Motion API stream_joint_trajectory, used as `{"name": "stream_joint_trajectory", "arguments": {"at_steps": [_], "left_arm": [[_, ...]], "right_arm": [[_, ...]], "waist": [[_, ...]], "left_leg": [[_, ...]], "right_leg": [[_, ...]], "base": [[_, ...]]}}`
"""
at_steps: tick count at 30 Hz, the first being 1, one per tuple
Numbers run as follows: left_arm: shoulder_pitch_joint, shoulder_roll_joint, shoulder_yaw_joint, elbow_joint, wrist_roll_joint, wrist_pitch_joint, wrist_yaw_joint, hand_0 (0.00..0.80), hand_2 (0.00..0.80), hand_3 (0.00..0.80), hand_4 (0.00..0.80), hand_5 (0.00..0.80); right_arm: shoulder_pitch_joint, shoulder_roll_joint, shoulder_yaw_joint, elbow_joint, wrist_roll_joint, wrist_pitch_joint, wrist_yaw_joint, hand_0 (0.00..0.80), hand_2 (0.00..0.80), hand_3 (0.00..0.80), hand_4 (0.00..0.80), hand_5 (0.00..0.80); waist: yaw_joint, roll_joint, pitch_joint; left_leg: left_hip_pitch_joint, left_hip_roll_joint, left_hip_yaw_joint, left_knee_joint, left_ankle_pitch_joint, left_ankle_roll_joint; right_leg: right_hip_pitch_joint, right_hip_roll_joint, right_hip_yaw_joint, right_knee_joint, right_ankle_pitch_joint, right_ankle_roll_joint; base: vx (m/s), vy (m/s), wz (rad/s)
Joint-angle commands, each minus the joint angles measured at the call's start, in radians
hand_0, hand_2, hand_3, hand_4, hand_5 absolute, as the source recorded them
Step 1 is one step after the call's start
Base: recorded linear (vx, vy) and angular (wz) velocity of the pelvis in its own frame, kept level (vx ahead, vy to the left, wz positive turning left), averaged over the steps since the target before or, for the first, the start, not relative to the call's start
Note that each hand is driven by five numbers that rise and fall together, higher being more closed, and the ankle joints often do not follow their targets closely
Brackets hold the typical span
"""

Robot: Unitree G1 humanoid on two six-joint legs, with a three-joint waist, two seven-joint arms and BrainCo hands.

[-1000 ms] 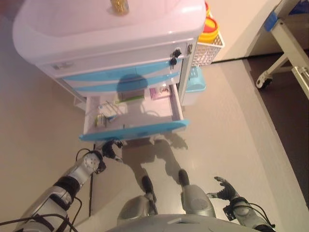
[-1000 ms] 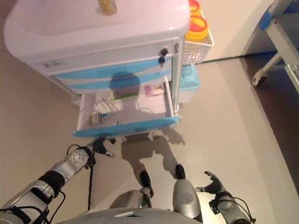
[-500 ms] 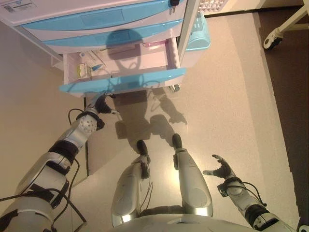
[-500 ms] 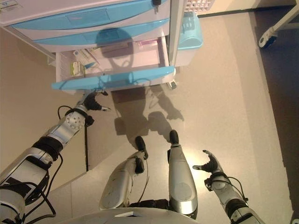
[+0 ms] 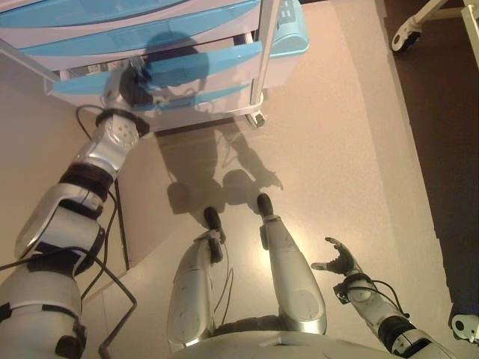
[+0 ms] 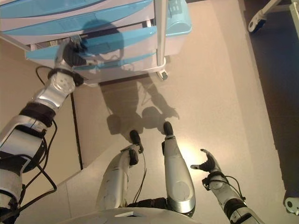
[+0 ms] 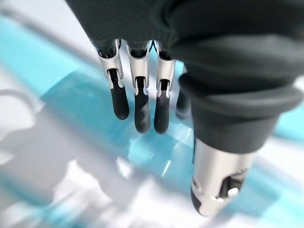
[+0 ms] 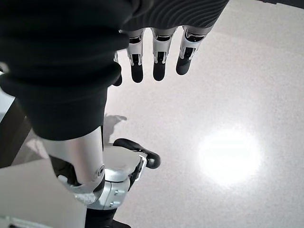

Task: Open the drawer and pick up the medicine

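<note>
Drawer (image 5: 161,71) status: the blue-fronted drawer of the medical cart (image 5: 150,30) is seen pushed nearly shut at about 11 o'clock in the head views, so the closing step is judged nearly done, and only a narrow strip of the interior is exposed at its left end. Medicine is not identifiable in any current view; a few small pale items are glimpsed in that strip at 10 o'clock, but what they are cannot be told, and nothing is held in either hand. The left robot hand (image 5: 129,81) is raised to the drawer front, at or over its upper edge; whether contact is made cannot be told. In the left wrist view its fingers (image 7: 135,107) are shown straight and apart, hanging above the blue panel and closed on nothing. The right robot hand (image 6: 206,164) is idle at 4 o'clock, low beside the body over the floor (image 5: 337,134), its fingers relaxed and spread, empty. Remaining work is judged to be pushing the drawer fully shut; no pick-up is under way.
</note>
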Motion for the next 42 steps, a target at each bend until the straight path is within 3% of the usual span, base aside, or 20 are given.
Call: {"name": "stream_joint_trajectory", "arguments": {"at_steps": [1,5,10,17,22,23,25,32,38,42], "left_arm": [[-0.109,0.088,0.042,0.066,-0.076,-0.023,0.100,0.000,0.000,0.000,0.000,0.000],[-0.175,0.054,0.062,0.144,-0.212,-0.072,0.115,0.000,0.000,0.000,0.000,0.000],[-0.220,0.027,0.039,0.219,-0.191,-0.074,0.067,0.000,0.000,0.000,0.000,0.000],[-0.187,0.025,0.009,0.234,-0.111,-0.082,0.053,0.000,0.000,0.000,0.000,0.000],[-0.095,0.050,0.062,0.139,-0.004,-0.163,0.188,0.000,0.000,0.000,0.000,0.000],[-0.066,0.062,0.078,0.099,0.055,-0.190,0.251,0.000,0.000,0.000,0.000,0.000],[-0.010,0.074,0.105,0.048,0.164,-0.220,0.345,0.000,0.000,0.000,0.000,0.000],[0.191,0.103,0.213,-0.098,0.356,-0.247,0.543,0.000,0.000,0.000,0.000,0.000],[0.331,0.098,0.297,-0.147,0.403,-0.270,0.602,0.000,0.000,0.000,0.000,0.000],[0.431,0.069,0.343,-0.161,0.333,-0.312,0.545,0.000,0.000,0.000,0.000,0.000]], "right_arm": [[0.036,-0.026,0.052,-0.038,-0.006,-0.015,-0.023,0.000,0.000,0.000,0.000,0.000],[0.017,-0.023,0.081,-0.034,-0.005,-0.023,-0.021,0.000,0.000,0.000,0.000,0.000],[-0.004,-0.015,0.103,-0.037,0.000,-0.024,-0.007,0.000,0.000,0.000,0.000,0.000],[-0.003,-0.007,0.104,-0.031,0.004,-0.032,-0.001,0.000,0.000,0.000,0.000,0.000],[0.027,0.008,0.087,-0.020,0.002,-0.041,-0.008,0.000,0.000,0.000,0.000,0.000],[0.035,0.011,0.081,-0.022,0.004,-0.043,-0.012,0.000,0.000,0.000,0.000,0.000],[0.049,0.019,0.070,-0.016,0.006,-0.047,-0.017,0.000,0.000,0.000,0.000,0.000],[0.082,0.028,0.023,-0.008,0.004,-0.059,-0.011,0.000,0.000,0.000,0.000,0.000],[0.110,0.035,-0.008,-0.009,-0.015,-0.044,0.003,0.000,0.000,0.000,0.000,0.000],[0.133,0.040,-0.029,-0.003,-0.039,-0.032,0.018,0.000,0.000,0.000,0.000,0.000]], "waist": [[-0.041,-0.014,-0.055],[-0.053,-0.029,-0.060],[-0.064,-0.048,-0.073],[-0.060,-0.055,-0.085],[-0.036,-0.048,-0.088],[-0.029,-0.055,-0.089],[-0.014,-0.049,-0.095],[0.036,-0.023,-0.137],[0.059,-0.010,-0.201],[0.070,0.001,-0.256]], "left_leg": [[0.007,-0.032,-0.025,0.080,-0.177,0.038],[-0.019,-0.025,-0.021,0.098,-0.190,0.041],[-0.033,-0.013,-0.007,0.099,-0.195,0.039],[-0.019,-0.010,-0.001,0.094,-0.204,0.039],[0.017,-0.019,-0.011,0.072,-0.201,0.037],[0.016,-0.021,-0.001,0.055,-0.165,0.038],[0.034,-0.027,-0.008,0.031,-0.156,0.036],[0.118,-0.041,-0.031,-0.076,-0.111,0.021],[0.196,-0.045,-0.043,-0.159,-0.087,0.006],[0.252,-0.043,-0.043,-0.221,-0.071,-0.007]], "right_leg": [[-0.020,0.020,0.000,-0.023,-0.003,-0.002],[-0.039,0.036,0.013,-0.029,0.003,0.000],[-0.050,0.052,0.021,-0.037,0.007,0.002],[-0.030,0.051,0.023,-0.054,0.007,0.006],[0.009,0.035,0.011,-0.068,0.001,0.007],[0.011,0.027,0.009,-0.084,0.029,0.002],[0.030,0.019,0.002,-0.095,0.027,0.003],[0.113,-0.008,-0.027,-0.132,0.011,0.007],[0.201,-0.024,-0.051,-0.188,0.004,0.015],[0.266,-0.029,-0.067,-0.238,0.005,0.020]], "base": [[0.002,0.013,-0.18],[-0.017,0.007,-0.15],[-0.034,-0.026,-0.11],[-0.031,-0.040,-0.07],[-0.048,-0.061,0.02],[-0.126,-0.101,-0.01],[-0.079,-0.072,-0.01],[-0.017,-0.020,0.13],[0.021,-0.014,0.16],[0.053,-0.007,0.12]]}}
